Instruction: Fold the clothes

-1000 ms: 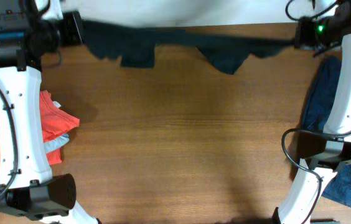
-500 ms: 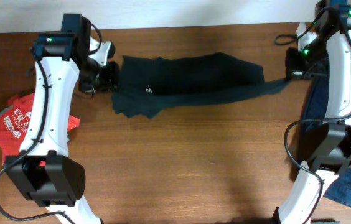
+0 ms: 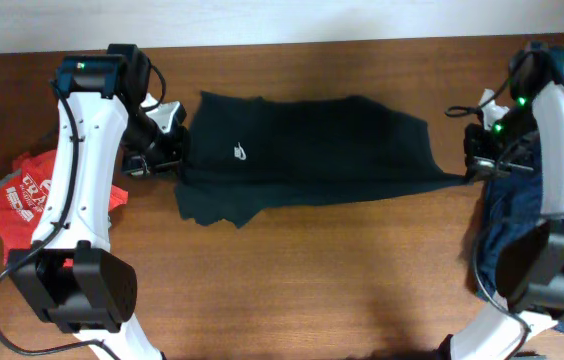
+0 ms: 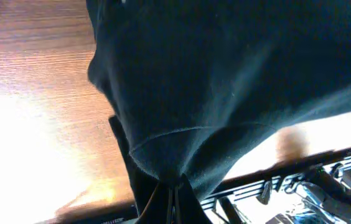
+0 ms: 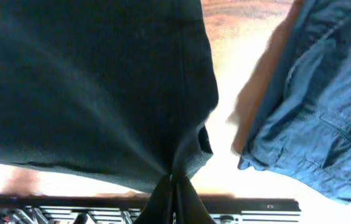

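The dark-teal shirt [image 3: 307, 150] with a tiny white logo is stretched over the far part of the table between my two arms. My left gripper [image 3: 174, 165] is shut on its left edge; the left wrist view shows the cloth [image 4: 225, 93] bunched into the closed jaws [image 4: 174, 202]. My right gripper [image 3: 467, 175] is shut on the shirt's right corner, pulled to a point; the right wrist view shows the cloth [image 5: 88, 81] pinched in the jaws [image 5: 174, 193]. The navy-blue garment [image 3: 522, 215] lies at the right under the right arm. The red white-printed tee [image 3: 32, 195] lies at the left edge.
The wooden table [image 3: 312, 280] spreads in front of the shirt. The blue garment also shows in the right wrist view [image 5: 312, 106], just right of the shirt's corner. Both arm bases stand at the near left and near right.
Both grippers have brought the shirt down from a hanging stretch at the far edge and toward me; it now spreads flatter and wider, its gripped edge still held above the table, logo showing.
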You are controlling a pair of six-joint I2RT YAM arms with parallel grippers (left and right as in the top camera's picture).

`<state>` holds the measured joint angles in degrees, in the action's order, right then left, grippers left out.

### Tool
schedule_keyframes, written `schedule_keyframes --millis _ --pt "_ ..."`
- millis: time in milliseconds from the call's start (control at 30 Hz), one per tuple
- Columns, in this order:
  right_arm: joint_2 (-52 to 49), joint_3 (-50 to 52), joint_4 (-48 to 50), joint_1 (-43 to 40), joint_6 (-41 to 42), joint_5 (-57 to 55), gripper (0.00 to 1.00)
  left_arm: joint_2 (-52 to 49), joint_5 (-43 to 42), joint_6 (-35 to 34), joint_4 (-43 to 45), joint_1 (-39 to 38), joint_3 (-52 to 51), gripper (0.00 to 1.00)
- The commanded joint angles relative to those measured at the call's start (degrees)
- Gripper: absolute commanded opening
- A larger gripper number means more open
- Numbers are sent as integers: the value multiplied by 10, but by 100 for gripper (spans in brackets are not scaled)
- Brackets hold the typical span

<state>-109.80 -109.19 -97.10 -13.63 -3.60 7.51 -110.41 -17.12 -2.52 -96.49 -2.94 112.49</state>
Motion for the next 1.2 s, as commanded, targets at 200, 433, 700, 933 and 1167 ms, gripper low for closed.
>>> schedule_keyframes --millis 200,433,700,933,1167 --pt "40 71 3 -3 6 -8 4 6 4 22 12 -27 -48 0" --pt "98 32 96 -3 4 -5 4 71 4 21 141 -34 -48 0" --pt "75 30 283 14 -22 21 4 64 35 -9 386 -32 -48 0" --pt "71 -3 650 69 5 21 4 55 114 -1 762 -21 -48 0" --pt "71 -57 804 99 30 -42 4 55 127 -4 976 -10 -31 0"
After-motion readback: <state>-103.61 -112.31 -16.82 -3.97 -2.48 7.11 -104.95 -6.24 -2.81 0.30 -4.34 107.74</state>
